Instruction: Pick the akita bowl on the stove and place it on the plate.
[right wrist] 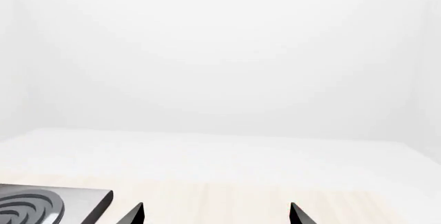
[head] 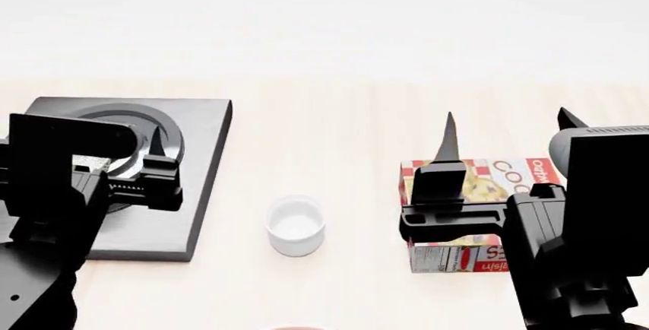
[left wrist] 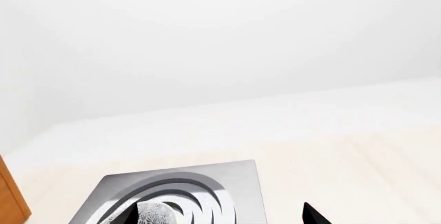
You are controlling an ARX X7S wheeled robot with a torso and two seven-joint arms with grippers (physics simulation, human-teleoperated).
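The dark grey stove (head: 197,155) lies at the table's left. My left gripper (head: 106,147) hangs over its burner, and the arm hides most of the akita bowl (head: 91,165). In the left wrist view the speckled akita bowl (left wrist: 158,214) sits on the stove (left wrist: 241,182) just inside one fingertip (left wrist: 313,214) pair of my open left gripper (left wrist: 220,219); whether a finger touches it I cannot tell. My right gripper (head: 507,128) stands open above a cereal box, holding nothing. Only a thin sliver of the plate (head: 294,328) shows at the bottom edge of the head view.
A small plain white cup (head: 295,226) stands between the stove and a cereal box (head: 476,185) lying flat on the right. The right wrist view shows my open right gripper (right wrist: 216,214), the stove's corner (right wrist: 69,201) and bare light wooden tabletop (right wrist: 227,193).
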